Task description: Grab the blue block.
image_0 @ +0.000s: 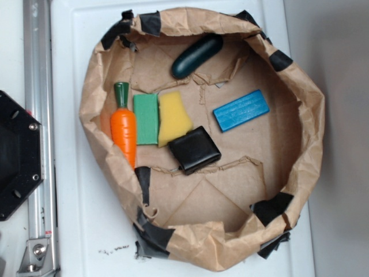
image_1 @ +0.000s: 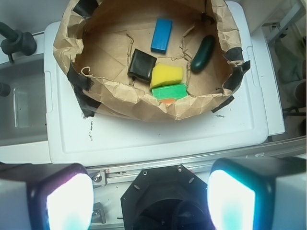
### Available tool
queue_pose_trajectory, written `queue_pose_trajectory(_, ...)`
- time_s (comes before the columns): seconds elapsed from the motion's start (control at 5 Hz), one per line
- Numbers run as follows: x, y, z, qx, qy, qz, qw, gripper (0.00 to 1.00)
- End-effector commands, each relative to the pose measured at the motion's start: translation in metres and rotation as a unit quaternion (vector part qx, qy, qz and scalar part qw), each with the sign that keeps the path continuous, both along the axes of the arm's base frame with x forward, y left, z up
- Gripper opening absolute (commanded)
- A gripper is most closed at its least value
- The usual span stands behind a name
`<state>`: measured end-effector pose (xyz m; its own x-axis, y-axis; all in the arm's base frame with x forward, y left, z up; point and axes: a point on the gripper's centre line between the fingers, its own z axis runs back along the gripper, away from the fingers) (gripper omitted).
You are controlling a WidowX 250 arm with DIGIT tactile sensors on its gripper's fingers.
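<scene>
My gripper (image_1: 151,191) hangs with fingers (image_1: 62,201) spread apart, holding nothing.
In the paper bowl (image_0: 311,133) I count one blue block (image_0: 241,109), one green block (image_0: 146,118), one black block (image_0: 195,149).

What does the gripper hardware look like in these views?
Only the wrist view shows it. The gripper has two chunky fingers with dark housings and rounded-square pads that glare white with a cyan tint. Between them sits a black octagonal mount with small screws. No cables or markings are visible on it. The exterior view shows none of the gripper, just a black octagonal base plate at the left edge.
</scene>
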<state>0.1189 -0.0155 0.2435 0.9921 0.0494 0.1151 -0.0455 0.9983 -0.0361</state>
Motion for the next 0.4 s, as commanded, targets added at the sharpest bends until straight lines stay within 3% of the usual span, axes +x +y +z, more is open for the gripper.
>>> queue_pose_trajectory(0.0, 0.0, 0.0, 0.0, 0.0, 0.0, 0.0, 1.0, 1.0)
queue_pose_trajectory(0.2, 0.05, 0.0, -0.027, 0.014, -0.022, 0.064, 0.998, 1.0)
